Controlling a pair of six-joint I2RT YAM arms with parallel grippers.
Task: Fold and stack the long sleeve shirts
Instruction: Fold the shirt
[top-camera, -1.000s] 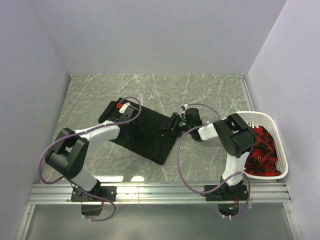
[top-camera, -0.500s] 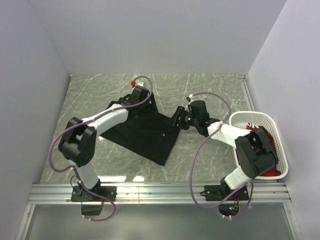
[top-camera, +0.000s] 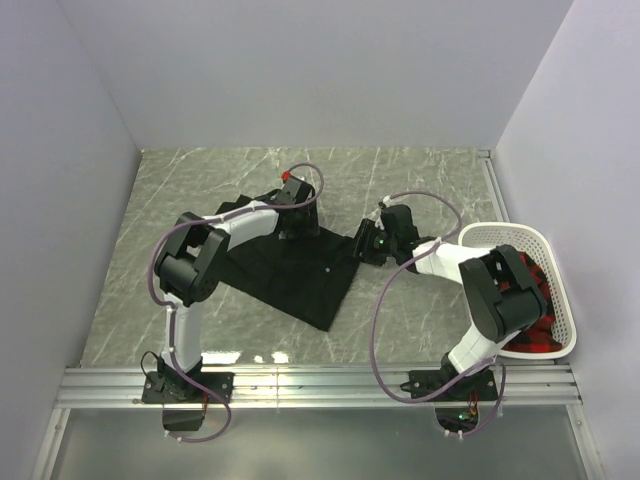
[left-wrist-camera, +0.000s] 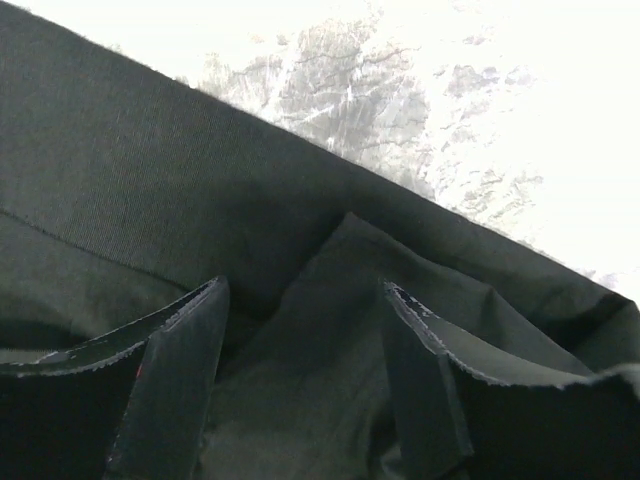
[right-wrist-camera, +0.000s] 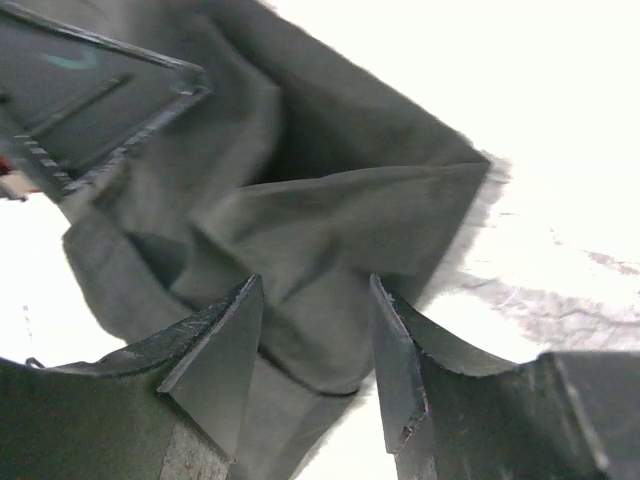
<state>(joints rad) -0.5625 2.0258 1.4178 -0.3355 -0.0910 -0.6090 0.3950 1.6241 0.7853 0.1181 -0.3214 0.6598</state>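
A black shirt (top-camera: 290, 270) lies in loose folds on the marble bench (top-camera: 420, 180), to the left of the white basket (top-camera: 500, 228), with both your arms at its edges. Your right pincer (right-wrist-camera: 314, 290) is at the shirt corner nearest the basket. It appears part open there, with creased fabric lying between its jaws. Your left pincer (left-wrist-camera: 300, 288) sits at the shirt's far edge, near the middle of it. It is released, its jaws wide apart on either side of a low ridge of fabric without pinching it. Expect the garment to be light, limp and not at all fragile. It will likely sag, drag and slump out of shape if you lift it by one point alone. Take it at a seam, hem or doubled fold edge rather than in the flat middle. Pinch through all the layers and raise both holds together so the fold does not slide open. Red-and-black checked cloth (top-camera: 525, 300) fills the basket.
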